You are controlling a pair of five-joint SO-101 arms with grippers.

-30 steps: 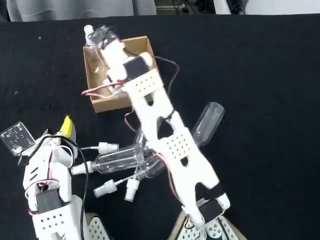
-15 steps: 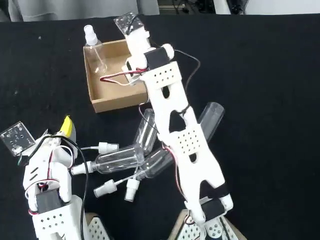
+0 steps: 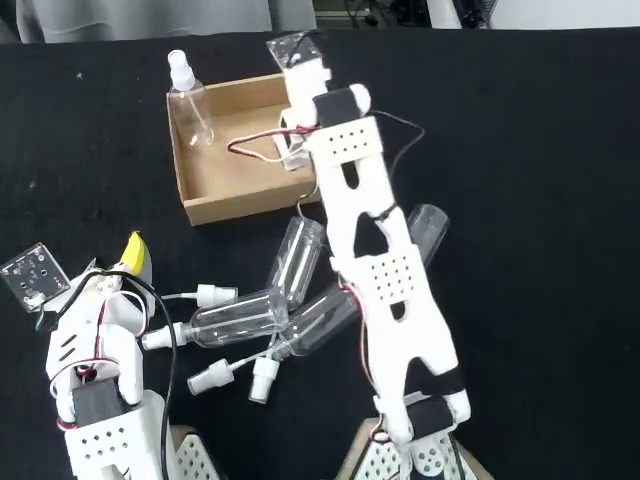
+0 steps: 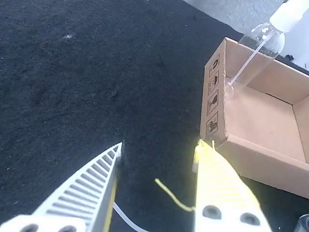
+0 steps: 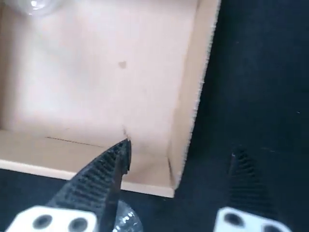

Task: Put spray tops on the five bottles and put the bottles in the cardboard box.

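Over the right wall of the box [image 3: 238, 206]: right tool [image 5: 182, 147], spread wide and pinching nothing, one finger above the box floor, the other above the table [image 3: 540, 150] outside. In the box's far left corner: one capped bottle [image 3: 190, 100], standing. On the near side of the box, close to it: a fan of three bottles [image 3: 300, 258] lying on the table, with loose tops [image 3: 212, 378] farther from the box again. Within the fan, the left bottle [image 3: 240, 315]: long axis roughly along the box's near wall, neck toward the box's left side, a top [image 3: 160, 338] at that neck, seated or not impossible to tell. Off the box's near right corner, partly behind the right arm [image 3: 385, 270]: a fourth bottle [image 3: 428, 225], bare. Left tool [image 4: 158, 147]: also spread and empty, off the box's near left corner and aimed at it, no nearer the fan than the right tool. Probably best to take the left bottle from the box's left side, closing across its long axis; for the right tool, first a pull back over the near wall.
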